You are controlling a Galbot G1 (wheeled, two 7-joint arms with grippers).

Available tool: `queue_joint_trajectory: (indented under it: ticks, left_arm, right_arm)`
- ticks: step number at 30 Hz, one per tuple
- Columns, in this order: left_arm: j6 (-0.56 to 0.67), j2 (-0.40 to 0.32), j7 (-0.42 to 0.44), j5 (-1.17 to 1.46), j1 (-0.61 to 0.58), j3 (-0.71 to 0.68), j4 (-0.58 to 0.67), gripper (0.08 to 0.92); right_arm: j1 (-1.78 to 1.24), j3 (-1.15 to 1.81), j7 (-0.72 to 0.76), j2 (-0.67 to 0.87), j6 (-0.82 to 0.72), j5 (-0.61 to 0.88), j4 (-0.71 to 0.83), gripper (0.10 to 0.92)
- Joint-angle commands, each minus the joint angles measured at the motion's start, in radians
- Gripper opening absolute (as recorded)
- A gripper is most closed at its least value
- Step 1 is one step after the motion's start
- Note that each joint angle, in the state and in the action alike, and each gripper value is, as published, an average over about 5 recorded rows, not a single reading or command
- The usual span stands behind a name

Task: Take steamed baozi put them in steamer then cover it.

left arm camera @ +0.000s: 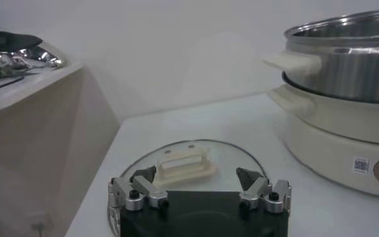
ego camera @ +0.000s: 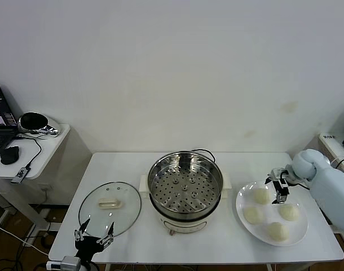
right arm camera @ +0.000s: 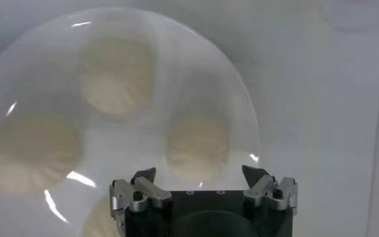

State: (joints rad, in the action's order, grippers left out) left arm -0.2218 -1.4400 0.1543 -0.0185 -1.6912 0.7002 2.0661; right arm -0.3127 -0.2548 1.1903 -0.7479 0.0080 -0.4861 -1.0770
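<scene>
Four cream-white baozi lie on a white plate (ego camera: 299, 231) at the right: one at the back (ego camera: 262, 195), two in the middle (ego camera: 254, 214) (ego camera: 289, 212), one in front (ego camera: 277, 230). My right gripper (ego camera: 279, 189) hovers open over the plate's back part, beside the back baozi. In the right wrist view my right gripper (right arm camera: 199, 177) has a baozi (right arm camera: 197, 145) just ahead between the open jaws. The steel steamer (ego camera: 185, 189) stands uncovered and empty at the table's middle. The glass cover (ego camera: 110, 206) lies flat to its left. My left gripper (ego camera: 96, 228) waits open at the cover's near rim; the left wrist view shows this gripper (left arm camera: 197, 175) and the cover (left arm camera: 189, 164).
A side table (ego camera: 45, 149) at the far left holds a laptop (ego camera: 0, 121), a mouse (ego camera: 9, 154) and a headset (ego camera: 35, 122). The steamer's cord (ego camera: 206, 151) runs behind it. The steamer's side handle (left arm camera: 292, 61) projects toward the cover.
</scene>
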Motion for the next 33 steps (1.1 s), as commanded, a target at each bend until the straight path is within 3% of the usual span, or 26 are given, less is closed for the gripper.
queue_joint_trajectory:
  ticks: [1, 16, 33]
  left_arm:
    - [-0.001, -0.001, 0.001, -0.004, 0.000, 0.000, 0.002, 0.823]
    - [-0.001, -0.007, 0.000, -0.005, -0.004, -0.003, -0.004, 0.823]
    - [-0.001, -0.008, -0.001, -0.006, -0.001, -0.010, -0.009, 0.823]
  right_arm:
    - [0.004, -0.011, -0.010, -0.025, 0.006, -0.006, 0.038, 0.823]
    - [-0.006, -0.008, -0.035, -0.036, 0.007, -0.014, 0.063, 0.812]
    - [-0.012, 0.002, -0.047, -0.020, -0.006, 0.041, 0.046, 0.603]
